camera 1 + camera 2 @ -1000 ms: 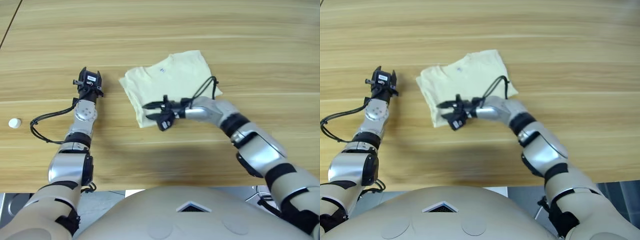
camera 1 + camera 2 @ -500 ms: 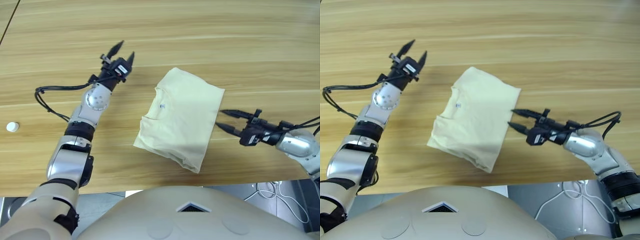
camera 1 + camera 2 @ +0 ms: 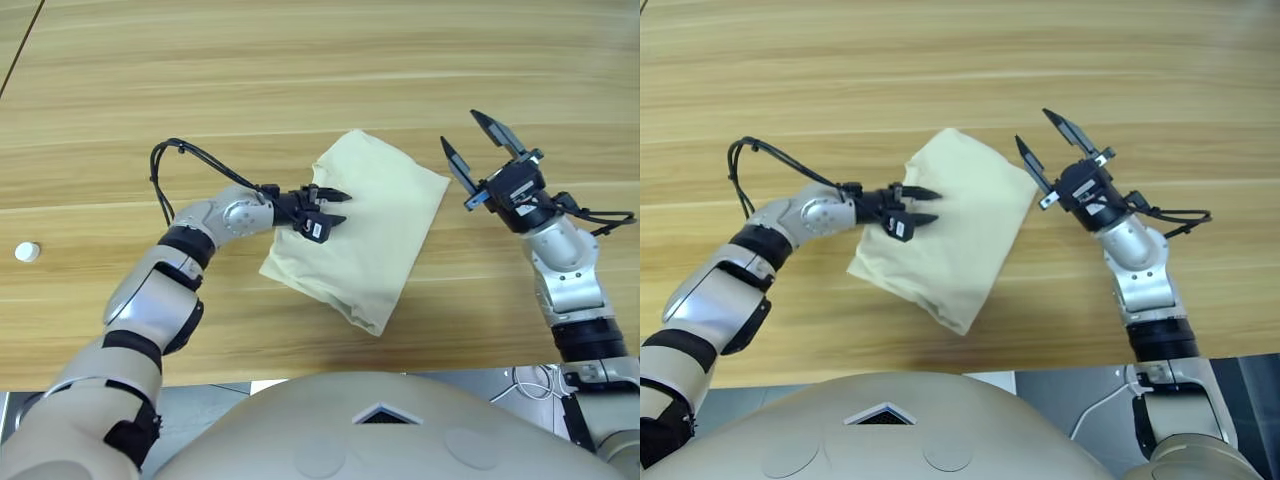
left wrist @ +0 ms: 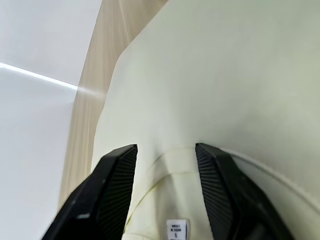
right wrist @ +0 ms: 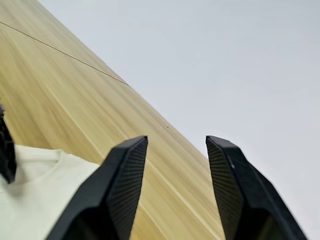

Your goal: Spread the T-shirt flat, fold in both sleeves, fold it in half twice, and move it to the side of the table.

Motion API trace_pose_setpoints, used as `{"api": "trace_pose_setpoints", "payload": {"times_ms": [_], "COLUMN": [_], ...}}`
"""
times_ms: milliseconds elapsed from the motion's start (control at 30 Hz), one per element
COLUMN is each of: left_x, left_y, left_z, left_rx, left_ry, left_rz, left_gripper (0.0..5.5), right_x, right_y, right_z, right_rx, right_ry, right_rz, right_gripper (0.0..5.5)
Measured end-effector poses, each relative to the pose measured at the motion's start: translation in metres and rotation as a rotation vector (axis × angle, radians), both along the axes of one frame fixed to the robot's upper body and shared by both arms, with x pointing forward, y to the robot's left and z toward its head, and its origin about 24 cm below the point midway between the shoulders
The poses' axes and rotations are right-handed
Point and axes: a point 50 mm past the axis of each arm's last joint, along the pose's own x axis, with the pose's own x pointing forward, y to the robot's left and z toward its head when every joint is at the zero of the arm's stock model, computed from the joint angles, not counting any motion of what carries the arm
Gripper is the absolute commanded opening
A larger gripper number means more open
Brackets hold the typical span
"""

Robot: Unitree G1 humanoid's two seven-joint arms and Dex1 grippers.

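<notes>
A pale yellow T-shirt (image 3: pixel 370 225) lies folded into a slanted rectangle in the middle of the wooden table (image 3: pixel 300 80). My left gripper (image 3: pixel 337 201) rests low over the shirt's left edge at the collar. Its fingers (image 4: pixel 117 172) stand apart, with the collar and its small label (image 4: pixel 177 229) between them; it is open. My right gripper (image 3: pixel 482 148) is raised just beyond the shirt's right corner, open and pointing away from me, holding nothing. In the right wrist view a corner of the shirt (image 5: pixel 35 200) lies behind its fingers (image 5: pixel 125 180).
A small white cap (image 3: pixel 27 251) lies on the table far to the left. The table's front edge (image 3: pixel 480 365) runs close below the shirt. Bare wood stretches behind and to both sides of the shirt.
My left gripper has swung in from the far left onto the shirt's collar. My right gripper has risen from the front right to beside the shirt's right corner. The shirt has shifted slightly.
</notes>
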Motion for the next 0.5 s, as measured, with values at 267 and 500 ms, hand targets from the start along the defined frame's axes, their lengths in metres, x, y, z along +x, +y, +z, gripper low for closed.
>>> {"api": "trace_pose_setpoints", "payload": {"times_ms": [267,500], "left_x": [-0.044,-0.071], "left_y": [0.050,0.046], "left_z": [-0.012,-0.003], "left_rx": [-0.155,-0.337], "left_ry": [0.059,0.143], "left_rz": [0.246,0.538], "left_gripper": [2.19,2.19], "right_x": [-0.009,-0.012], "right_y": [-0.002,-0.006], "right_z": [-0.025,-0.038], "right_rx": [-0.164,-0.293], "right_ry": [0.078,0.111], "right_rz": [-0.006,-0.005], "right_gripper": [2.15,2.15]}}
